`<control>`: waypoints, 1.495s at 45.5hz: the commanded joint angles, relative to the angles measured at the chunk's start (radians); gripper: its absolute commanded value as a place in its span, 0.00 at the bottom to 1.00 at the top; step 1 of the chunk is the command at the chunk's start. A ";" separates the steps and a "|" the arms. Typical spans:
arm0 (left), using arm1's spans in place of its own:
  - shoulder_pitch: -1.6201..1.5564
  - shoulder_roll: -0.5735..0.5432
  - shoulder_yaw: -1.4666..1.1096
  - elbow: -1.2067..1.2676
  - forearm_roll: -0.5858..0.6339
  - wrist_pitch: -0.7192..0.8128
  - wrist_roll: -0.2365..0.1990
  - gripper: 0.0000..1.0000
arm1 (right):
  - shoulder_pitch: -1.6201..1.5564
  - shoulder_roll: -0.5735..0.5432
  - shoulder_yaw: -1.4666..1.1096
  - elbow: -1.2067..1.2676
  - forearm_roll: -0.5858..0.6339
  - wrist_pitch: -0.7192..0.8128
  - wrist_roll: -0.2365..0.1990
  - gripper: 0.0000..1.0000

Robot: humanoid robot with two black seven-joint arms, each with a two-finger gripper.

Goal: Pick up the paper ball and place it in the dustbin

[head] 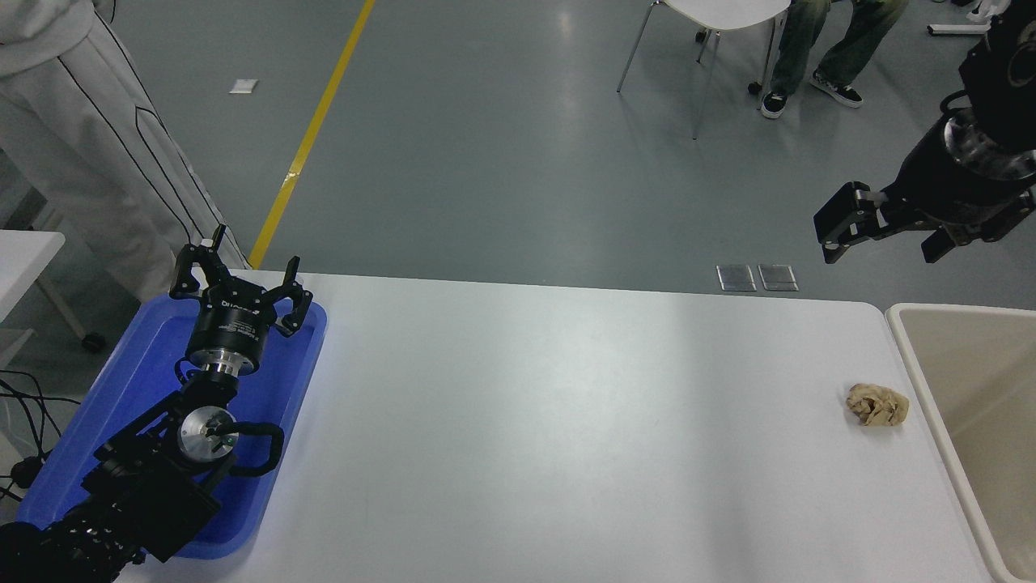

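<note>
At the table's right edge, beside the cream dustbin (963, 380), the right gripper (878, 235), fingers spread and empty, hangs high beyond the far edge and should drop straight over the paper ball (877, 404) lying just left of the bin's rim, closing gently, while the left gripper (241, 279), fingers splayed, sits over the blue tray (283, 380).

White table (518, 421) bearing a crumpled paper ball (877, 404) near its right edge and a blue tray (279, 389) at its left end.
</note>
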 commanded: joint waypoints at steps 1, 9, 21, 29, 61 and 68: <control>-0.001 0.000 0.000 0.000 0.000 0.000 -0.001 1.00 | 0.003 -0.002 -0.002 0.000 0.000 0.000 0.000 1.00; -0.001 0.000 0.000 0.000 0.000 0.001 0.000 1.00 | 0.003 0.000 -0.002 0.000 0.000 0.000 0.000 1.00; -0.001 0.000 0.000 0.000 0.000 0.000 0.000 1.00 | -0.006 0.001 -0.005 0.000 0.000 0.000 0.000 1.00; -0.001 0.000 0.000 0.001 0.000 0.001 0.000 1.00 | -0.004 0.001 -0.008 0.000 0.000 0.000 0.000 1.00; 0.000 0.000 0.000 0.001 0.000 0.001 -0.001 1.00 | -0.020 -0.005 -0.023 0.000 0.000 0.000 0.000 1.00; 0.000 0.000 0.000 0.001 0.000 0.001 -0.001 1.00 | -0.020 -0.005 -0.011 -0.001 0.000 0.000 0.000 1.00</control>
